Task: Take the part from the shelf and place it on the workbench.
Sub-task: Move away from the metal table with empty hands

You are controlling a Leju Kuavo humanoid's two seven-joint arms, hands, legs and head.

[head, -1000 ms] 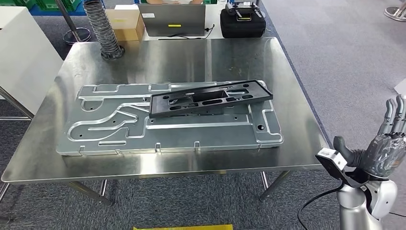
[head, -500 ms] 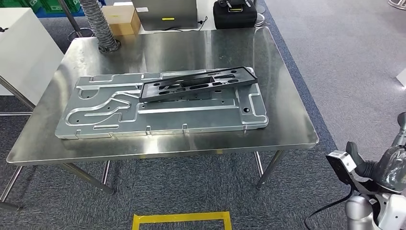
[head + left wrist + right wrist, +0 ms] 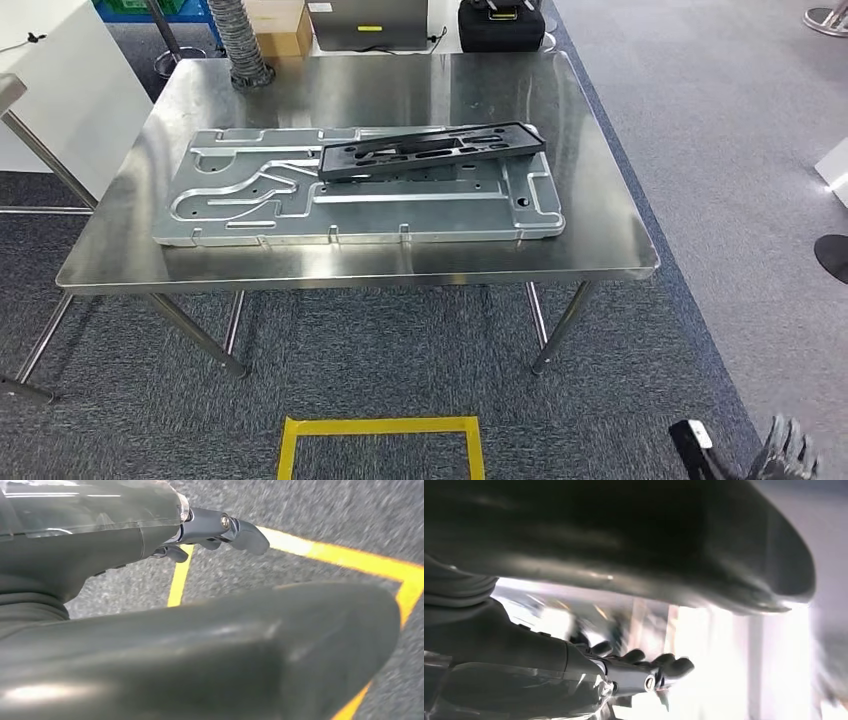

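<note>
The black slotted part (image 3: 432,150) lies flat on a large silver machined plate (image 3: 250,205), which rests on the steel workbench (image 3: 600,245). Nothing touches the part. My right hand (image 3: 785,455) hangs low at the bottom right corner of the head view, well short of the bench and to its right. In the right wrist view the right hand (image 3: 624,675) holds nothing and its fingers (image 3: 664,667) reach out. My left hand (image 3: 200,645) hangs over the carpet with its fingers (image 3: 235,530) extended, and it holds nothing.
A white cabinet (image 3: 50,90) stands left of the bench. A ribbed hose comes down onto the bench's back left corner, and behind the bench are a cardboard box (image 3: 280,25), a laptop (image 3: 368,22) and a black case (image 3: 500,25). A yellow tape square (image 3: 380,440) marks the carpet in front.
The whole view has shifted: the camera has drawn back, so the bench looks farther off. My right hand has dropped from beside the bench to the picture's bottom corner. The part lies as before.
</note>
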